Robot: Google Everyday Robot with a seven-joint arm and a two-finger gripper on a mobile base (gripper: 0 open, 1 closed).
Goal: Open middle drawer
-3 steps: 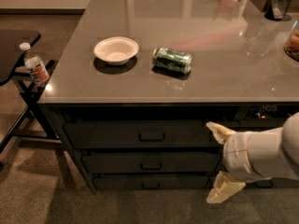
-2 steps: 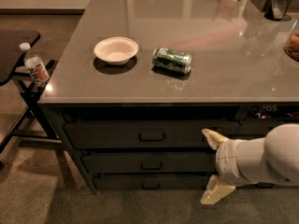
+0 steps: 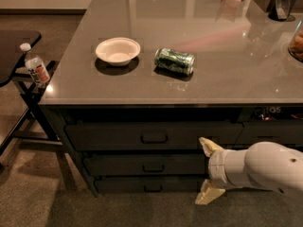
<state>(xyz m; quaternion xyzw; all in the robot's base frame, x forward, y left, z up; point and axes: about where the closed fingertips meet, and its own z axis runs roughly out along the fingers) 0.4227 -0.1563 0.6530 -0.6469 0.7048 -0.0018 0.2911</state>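
Claw [image 3: 206,171] open, fingers stacked one above other, in front of right end of middle drawer [image 3: 118,164]. Drawer shut. Handle [image 3: 153,168] left of claw, level with finger gap. My read: vertical spread suits pinching horizontal loop. I'd slide left, then close. Bowl [image 3: 118,50], can [image 3: 174,61] on tabletop [image 3: 227,79], up-left, irrelevant.

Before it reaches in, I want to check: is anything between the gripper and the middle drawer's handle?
Nothing visible. The gripper hangs open before the middle drawer, right of its handle, with only bare drawer front between them. The bowl and can lie up on the countertop.
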